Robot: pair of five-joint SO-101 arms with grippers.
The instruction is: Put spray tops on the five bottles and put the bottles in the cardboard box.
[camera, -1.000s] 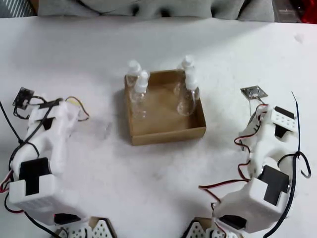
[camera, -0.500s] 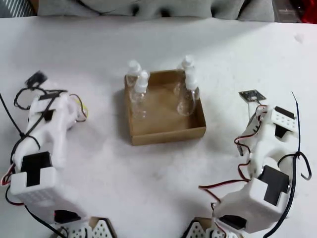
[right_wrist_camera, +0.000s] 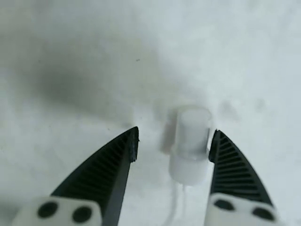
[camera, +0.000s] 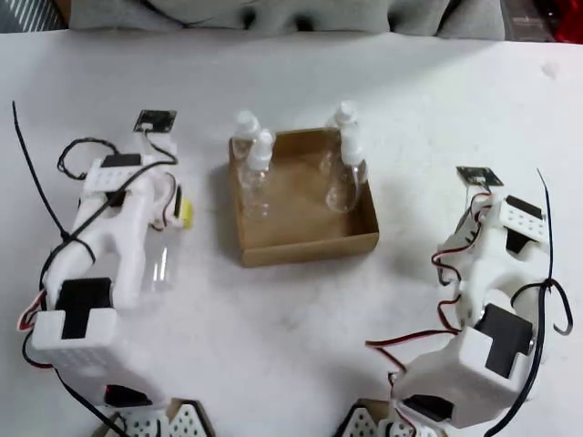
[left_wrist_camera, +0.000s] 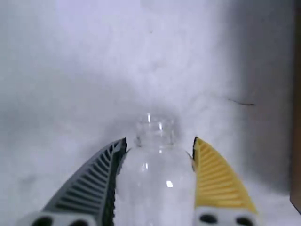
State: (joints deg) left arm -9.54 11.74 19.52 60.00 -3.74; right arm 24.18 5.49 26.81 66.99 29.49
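A clear bottle (left_wrist_camera: pixel 155 183) with a bare open neck sits between the grey and yellow fingers of my left gripper (left_wrist_camera: pixel 160 141), which is shut on its shoulders. In the high view the left arm (camera: pixel 109 228) stands left of the cardboard box (camera: pixel 310 248), with the yellow finger (camera: pixel 186 214) showing and the bottle (camera: pixel 160 262) beside the arm. My right gripper (right_wrist_camera: pixel 175 133) is open over the table around a white spray top (right_wrist_camera: pixel 190 141), which stands close to one finger. Several capped bottles (camera: pixel 258 173) stand in the box's back corners.
The right arm (camera: pixel 487 273) sits right of the box, with red and black cables trailing by it. A grey cushioned edge (camera: pixel 273 14) runs along the far side. White tabletop (camera: pixel 301 309) lies open in front of the box.
The left arm has swung right and farther back, toward the box. The right arm's wrist has shifted slightly.
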